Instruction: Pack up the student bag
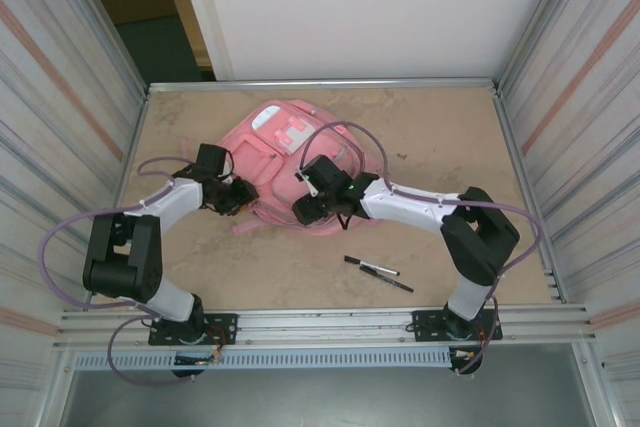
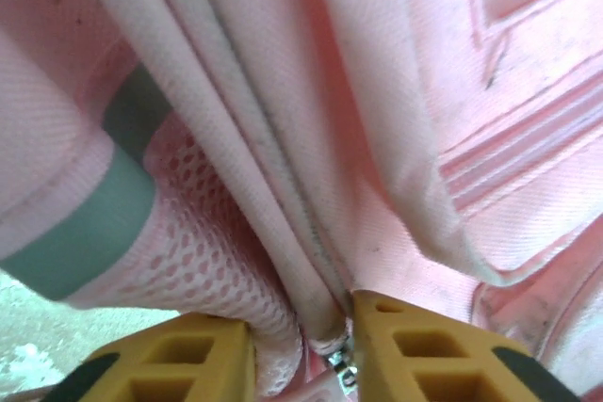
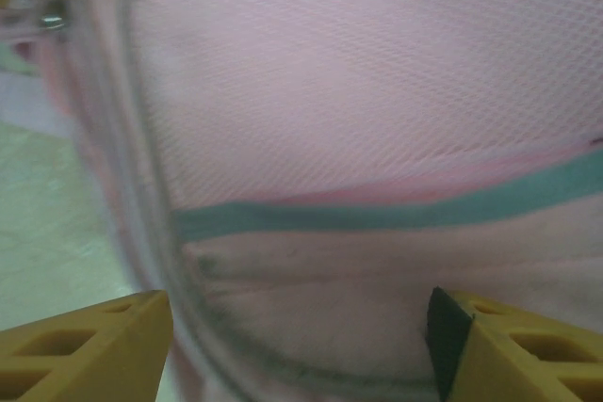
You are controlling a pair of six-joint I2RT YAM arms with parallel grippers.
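Pink bag is lying flat mid-table. The left gripper is closing on a thin fold of its seam; the right gripper is gaping wide against the mesh pocket, holding nothing. Risks: fold slipping free under pull, mesh snagging on the spread jaws. Pens are lying nearby.

Striped fabric curtains flank the worn tan table; a white panel stands behind its far edge.
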